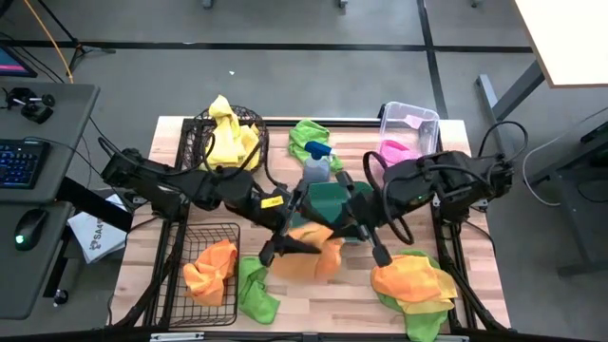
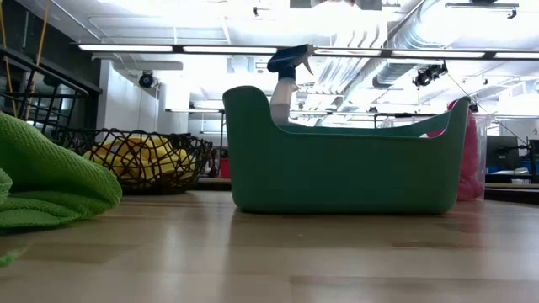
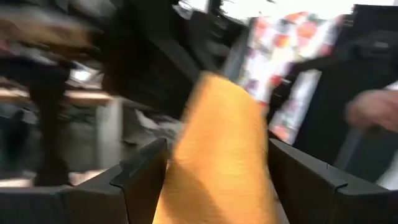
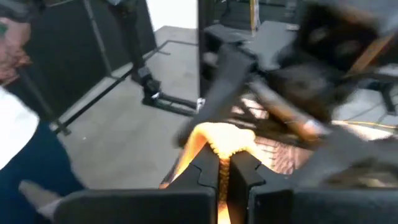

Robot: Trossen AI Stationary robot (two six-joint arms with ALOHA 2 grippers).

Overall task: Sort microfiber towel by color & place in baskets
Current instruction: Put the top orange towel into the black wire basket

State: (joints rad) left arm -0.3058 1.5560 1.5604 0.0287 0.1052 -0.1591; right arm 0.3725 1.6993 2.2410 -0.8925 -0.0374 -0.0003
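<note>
the right gripper holds 1 orange towel above the table

we see the left gripper (image 1: 269, 255) and the right gripper (image 1: 378, 255) both raised over the table's centre, an orange towel (image 1: 313, 249) hanging from the right one. in the left wrist view the cloth (image 3: 217, 149) sits between wide-set fingers (image 3: 140, 180). in the right wrist view the fingers (image 4: 239, 171) are pressed nearly together on its edge (image 4: 221, 140).

the teal tub (image 1: 334, 204) sits at centre. at its 11 o'clock, the round wire basket (image 1: 204, 128) holds yellow towels (image 1: 228, 138). at 1 o'clock, the clear bin (image 1: 410, 119) holds pink cloth (image 1: 397, 149). at 8 o'clock, the rectangular wire basket (image 1: 201, 233) holds orange cloth (image 1: 211, 268). at 5 o'clock lies a loose orange-and-green pile (image 1: 416, 283).
</note>
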